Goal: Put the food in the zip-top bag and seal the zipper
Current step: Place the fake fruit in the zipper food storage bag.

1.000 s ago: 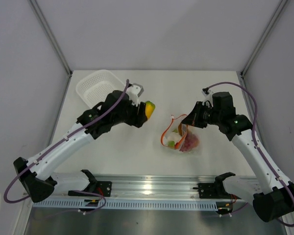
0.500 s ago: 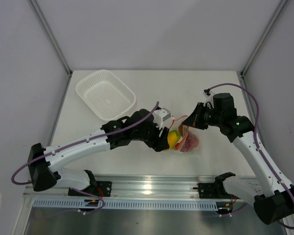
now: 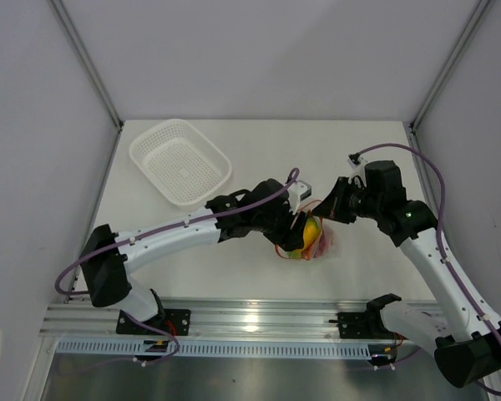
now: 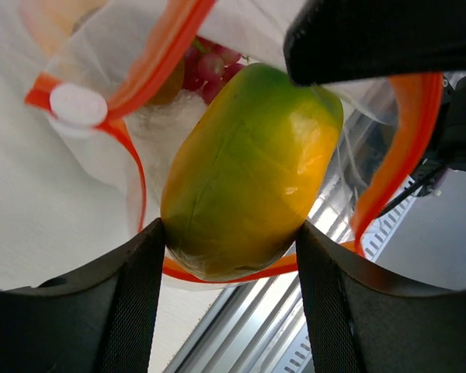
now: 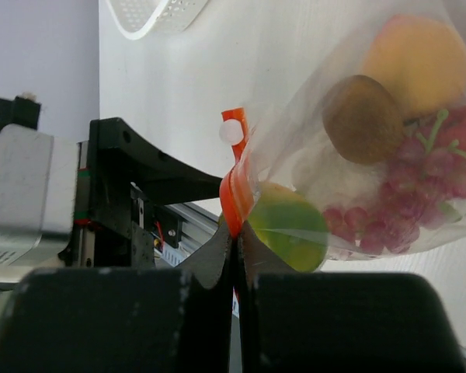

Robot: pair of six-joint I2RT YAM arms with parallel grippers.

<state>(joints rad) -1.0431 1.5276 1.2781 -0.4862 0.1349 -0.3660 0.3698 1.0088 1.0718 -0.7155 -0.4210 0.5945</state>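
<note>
two grips: left gripper (image 4: 233, 264), jaws partly spread, clamps yellow-green toy mango (image 4: 248, 171) inside clear zip-top bag (image 5: 311, 116) mouth; right gripper (image 5: 237, 256), closed, pinches red-orange zipper strip (image 5: 231, 194).

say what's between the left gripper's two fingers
The yellow-green mango, which the left gripper pinches at the mouth of the zip-top bag; the left wrist view shows it clearest.

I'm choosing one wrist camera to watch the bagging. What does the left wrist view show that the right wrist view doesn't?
Only left wrist: the left gripper clamping the mango in the open mouth of the zip-top bag. Only right wrist: the right gripper shut on the zipper, plus the brown piece and the white basket. Both: mango, zipper, grape cluster.
</note>
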